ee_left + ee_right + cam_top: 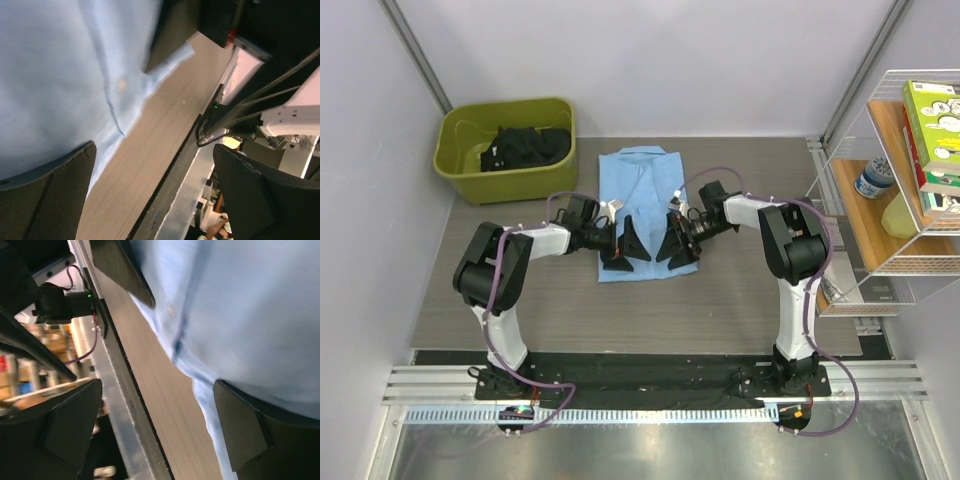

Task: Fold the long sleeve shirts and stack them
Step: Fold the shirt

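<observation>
One light blue long sleeve shirt (645, 195) lies folded in a rectangle on the table (750, 300), collar toward the far side. My left gripper (626, 250) and right gripper (677, 248) hover over its near hem, facing each other, both open with nothing between the fingers. In the left wrist view the shirt (60, 75) fills the upper left; the left gripper (155, 195) straddles the hem and bare wood. In the right wrist view the shirt (240, 305) fills the upper right, and the right gripper (157, 432) spans its hem edge.
A green bin (460, 165) holding dark clothing (525, 145) stands at the far left. A wire shelf (900, 190) with boxes and a bottle stands at the right. The table's near edge runs into a black strip (650, 370) by the arm bases.
</observation>
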